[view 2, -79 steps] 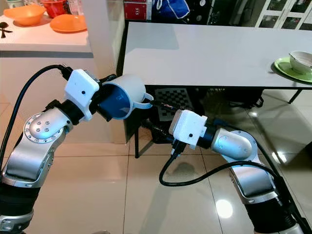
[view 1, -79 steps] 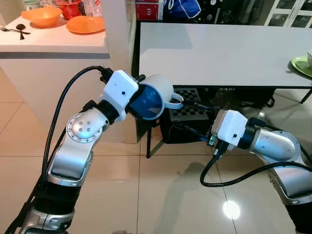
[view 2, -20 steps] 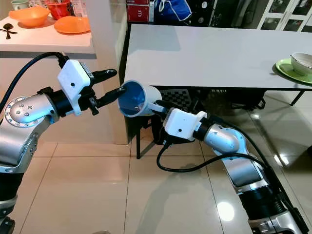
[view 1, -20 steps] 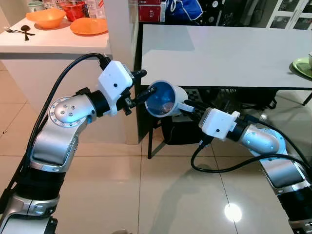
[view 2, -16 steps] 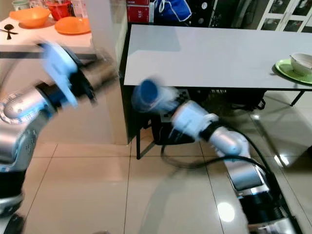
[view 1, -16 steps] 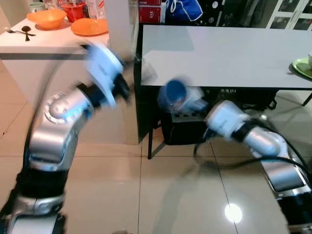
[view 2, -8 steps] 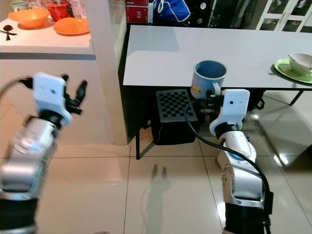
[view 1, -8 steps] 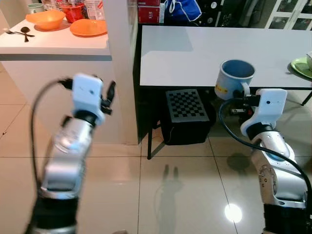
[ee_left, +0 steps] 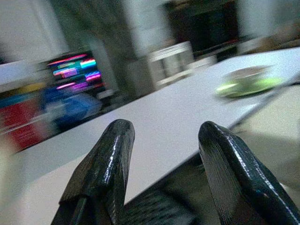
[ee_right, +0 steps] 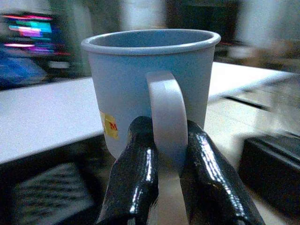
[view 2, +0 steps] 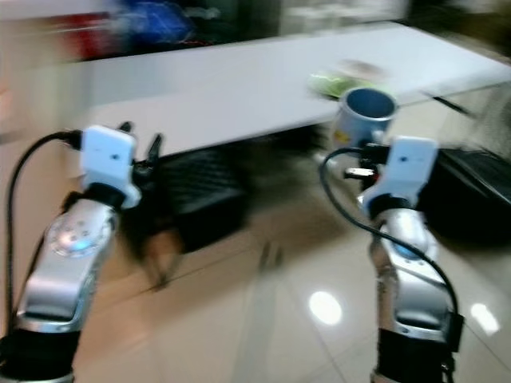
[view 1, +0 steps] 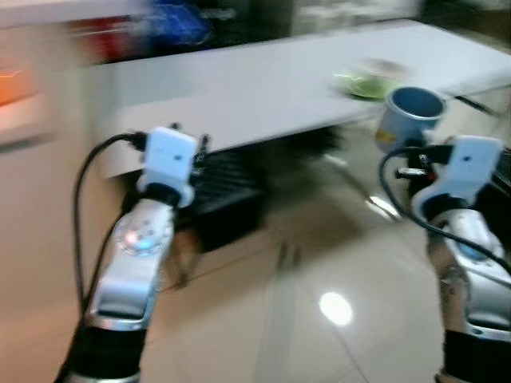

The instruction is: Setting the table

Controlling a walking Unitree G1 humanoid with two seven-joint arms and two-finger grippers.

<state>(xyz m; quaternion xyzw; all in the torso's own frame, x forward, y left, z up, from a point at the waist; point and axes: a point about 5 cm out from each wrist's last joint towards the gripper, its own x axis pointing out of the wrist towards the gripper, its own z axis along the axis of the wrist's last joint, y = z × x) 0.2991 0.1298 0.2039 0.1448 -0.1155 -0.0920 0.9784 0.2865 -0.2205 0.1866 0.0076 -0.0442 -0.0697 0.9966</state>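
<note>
We see a pale blue mug (ee_right: 150,89) with a yellow label lettered in red, held by glossy black fingers (ee_right: 133,178). The desk (view 2: 239,88) is white, a green plate (ee_left: 243,84) on it; the floor (view 1: 279,319) is glossy beige tile.

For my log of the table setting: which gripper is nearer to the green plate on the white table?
Right. The right gripper, clamping the blue mug by its handle, is nearer to the green plate but still well short of it; the left gripper is open, far along the table.
</note>
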